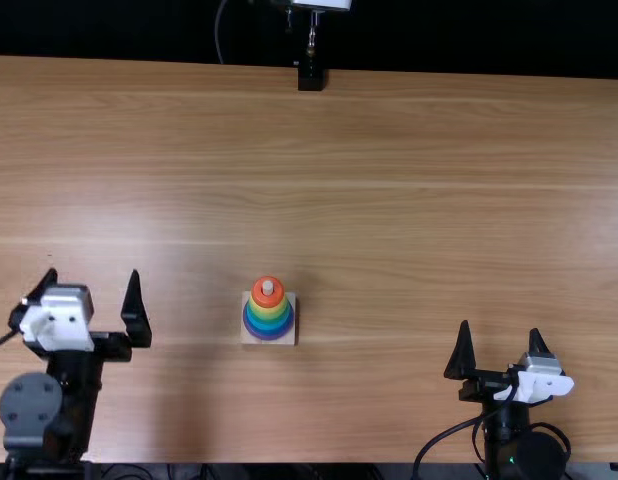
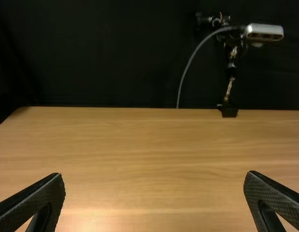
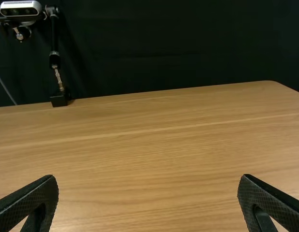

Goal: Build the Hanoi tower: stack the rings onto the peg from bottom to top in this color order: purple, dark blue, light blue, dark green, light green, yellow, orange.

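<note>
As the ring tower (image 1: 269, 319) looks complete, just left of the table's (image 1: 409, 210) middle, we best leave it untouched, our left gripper (image 1: 93, 271) and right gripper (image 1: 500, 326) spread wide and empty.

Rings (image 1: 268, 318) stacked from purple up to orange circle a pale peg (image 1: 268, 287), its square base (image 1: 290, 339) on the table (image 1: 429, 220).

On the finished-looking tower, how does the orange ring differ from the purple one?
The orange ring is the smaller; the purple ring is clearly wider. Orange sits at the top of the stack, while purple lies lowest, just above the base. Orange shows its upper face around the peg's tip; purple shows only an outer band. Both are round and stacked on one peg.
</note>
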